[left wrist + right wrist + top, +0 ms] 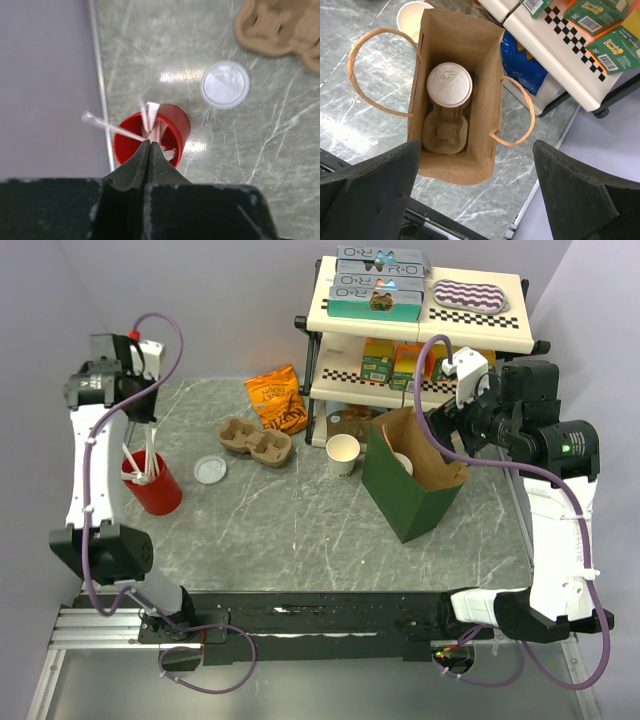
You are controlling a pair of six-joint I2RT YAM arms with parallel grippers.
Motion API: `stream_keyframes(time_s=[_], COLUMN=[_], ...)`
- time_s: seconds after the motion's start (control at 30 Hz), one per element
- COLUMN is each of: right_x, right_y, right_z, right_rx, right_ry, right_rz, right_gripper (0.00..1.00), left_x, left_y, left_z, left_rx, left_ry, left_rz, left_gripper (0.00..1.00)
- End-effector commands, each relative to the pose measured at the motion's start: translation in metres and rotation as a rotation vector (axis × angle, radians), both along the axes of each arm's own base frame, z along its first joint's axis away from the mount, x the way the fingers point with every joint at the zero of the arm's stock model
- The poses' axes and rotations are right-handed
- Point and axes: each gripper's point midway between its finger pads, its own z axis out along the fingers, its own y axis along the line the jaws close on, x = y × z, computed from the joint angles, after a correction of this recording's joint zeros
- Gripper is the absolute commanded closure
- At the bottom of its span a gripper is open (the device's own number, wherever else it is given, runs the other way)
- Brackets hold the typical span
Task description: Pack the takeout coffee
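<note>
The takeout coffee (449,85) sits inside a paper bag (454,35). It has its round white lid on. It stands in one hole of a brown cup holder (445,134) at the bottom of the bag. The bag stands up, open at the top, near the right edge of the table (300,540).

The right gripper (476,146) hangs over the open bag. Its two fingers are spread wide apart and hold nothing.

Just beside the bag, on its left, stands another cream cup (343,453) with no lid. Left of that cup lies a second brown cup holder (255,438). A loose white lid (225,85) lies flat on the table near it.

A red cup (179,126) full of white straws (112,127) stands near the left edge of the table. The left gripper (150,145) is right above it. Its fingers are pressed together. I cannot tell if a straw is caught between them.

An orange snack bag (277,398) lies toward the far edge. A shelf (420,325) with boxes fills the far right corner.
</note>
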Motion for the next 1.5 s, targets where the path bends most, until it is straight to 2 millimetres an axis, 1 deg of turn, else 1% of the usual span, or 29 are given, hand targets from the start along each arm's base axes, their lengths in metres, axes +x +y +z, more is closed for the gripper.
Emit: stream_keyframes(time_s=[0.0, 0.07, 0.1, 0.17, 0.2, 0.23, 0.27, 0.3, 0.33, 0.4, 0.43, 0.47, 0.5, 0.6, 0.7, 0.77, 0.9, 0.93, 1.0, 1.03, 1.1, 1.13, 1.2, 1.23, 1.27, 1.3, 1.33, 1.43, 1.47], right_x=[0.008, 0.01, 0.011, 0.013, 0.015, 0.015, 0.017, 0.017, 0.019, 0.019, 0.018, 0.019, 0.018, 0.016, 0.013, 0.011, 0.008, 0.007, 0.005, 0.004, 0.003, 0.002, 0.003, 0.004, 0.004, 0.006, 0.006, 0.007, 0.007], right_y=[-0.004, -0.004, -0.004, -0.004, -0.005, -0.006, -0.007, -0.009, -0.009, -0.011, -0.012, -0.013, -0.014, -0.018, -0.021, -0.022, -0.021, -0.017, -0.01, -0.008, 0.003, 0.006, 0.012, 0.014, 0.015, 0.017, 0.018, 0.02, 0.02], right_z=[0.009, 0.009, 0.012, 0.013, 0.013, 0.014, 0.014, 0.016, 0.016, 0.016, 0.016, 0.016, 0.015, 0.011, 0.008, 0.006, 0.0, -0.003, -0.005, -0.006, -0.006, -0.004, -0.001, 0.004, 0.008, 0.009, 0.012, 0.012, 0.011], right_rx=[-0.006, -0.008, -0.007, -0.011, -0.014, -0.018, -0.022, -0.027, -0.03, -0.037, -0.038, -0.043, -0.047, -0.061, -0.07, -0.075, -0.073, -0.062, -0.036, -0.025, 0.011, 0.02, 0.046, 0.054, 0.062, 0.067, 0.07, 0.081, 0.081], right_ry=[-0.03, -0.029, -0.034, -0.037, -0.039, -0.045, -0.044, -0.052, -0.055, -0.056, -0.058, -0.059, -0.055, -0.046, -0.041, -0.038, -0.024, -0.009, -0.002, 0.003, 0.009, 0.006, 0.008, -0.004, -0.011, -0.012, -0.019, -0.015, -0.013], right_rz=[-0.026, -0.026, -0.029, -0.029, -0.034, -0.036, -0.039, -0.048, -0.05, -0.06, -0.063, -0.065, -0.07, -0.085, -0.094, -0.097, -0.087, -0.07, -0.044, -0.031, 0.017, 0.027, 0.052, 0.059, 0.062, 0.068, 0.072, 0.077, 0.079], right_gripper=[0.0, 0.0, 0.0, 0.0, 0.0, 0.0, 0.0, 0.0, 0.0, 0.0, 0.0, 0.0, 0.0, 0.0, 0.0, 0.0, 0.0, 0.0, 0.0, 0.0, 0.0, 0.0, 0.0, 0.0, 0.0, 0.0, 0.0, 0.0, 0.0], left_x=[-0.025, -0.031, -0.032, -0.037, -0.04, -0.042, -0.043, -0.045, -0.048, -0.052, -0.054, -0.05, -0.05, -0.045, -0.04, -0.045, -0.058, -0.058, -0.065, -0.065, -0.068, -0.068, -0.068, -0.066, -0.065, -0.064, -0.062, -0.055, -0.052], left_y=[-0.009, -0.01, -0.016, -0.024, -0.03, -0.043, -0.049, -0.057, -0.075, -0.094, -0.1, -0.102, -0.109, -0.113, -0.095, -0.084, -0.067, -0.063, -0.054, -0.051, -0.042, -0.037, -0.032, -0.027, -0.026, -0.025, -0.024, -0.024, -0.022], left_z=[0.066, 0.078, 0.089, 0.103, 0.117, 0.124, 0.131, 0.145, 0.153, 0.168, 0.174, 0.175, 0.176, 0.171, 0.166, 0.17, 0.166, 0.158, 0.157, 0.147, 0.138, 0.124, 0.116, 0.105, 0.11, 0.108, 0.102, 0.098, 0.093], left_rx=[0.009, 0.018, 0.004, -0.019, -0.03, -0.072, -0.092, -0.109, -0.163, -0.204, -0.213, -0.205, -0.197, -0.171, -0.085, -0.034, 0.034, 0.04, 0.068, 0.074, 0.104, 0.106, 0.107, 0.103, 0.11, 0.115, 0.117, 0.109, 0.104], left_ry=[-0.133, -0.15, -0.183, -0.216, -0.259, -0.281, -0.298, -0.341, -0.368, -0.421, -0.446, -0.454, -0.461, -0.452, -0.436, -0.442, -0.412, -0.39, -0.391, -0.367, -0.335, -0.292, -0.274, -0.254, -0.285, -0.289, -0.278, -0.268, -0.253], left_rz=[-0.052, -0.062, -0.084, -0.126, -0.149, -0.205, -0.231, -0.27, -0.359, -0.458, -0.471, -0.465, -0.498, -0.523, -0.46, -0.417, -0.354, -0.333, -0.284, -0.273, -0.237, -0.224, -0.209, -0.193, -0.192, -0.191, -0.19, -0.184, -0.175], left_gripper=[0.99, 0.99, 0.99, 0.99, 0.99, 0.99, 0.99, 0.99, 0.99, 0.99, 0.99, 0.99, 0.99, 0.99, 0.99, 0.99, 0.99, 0.99, 0.99, 0.99, 0.99, 0.99, 0.99, 0.99, 0.99, 0.99, 0.99, 0.99, 0.99])
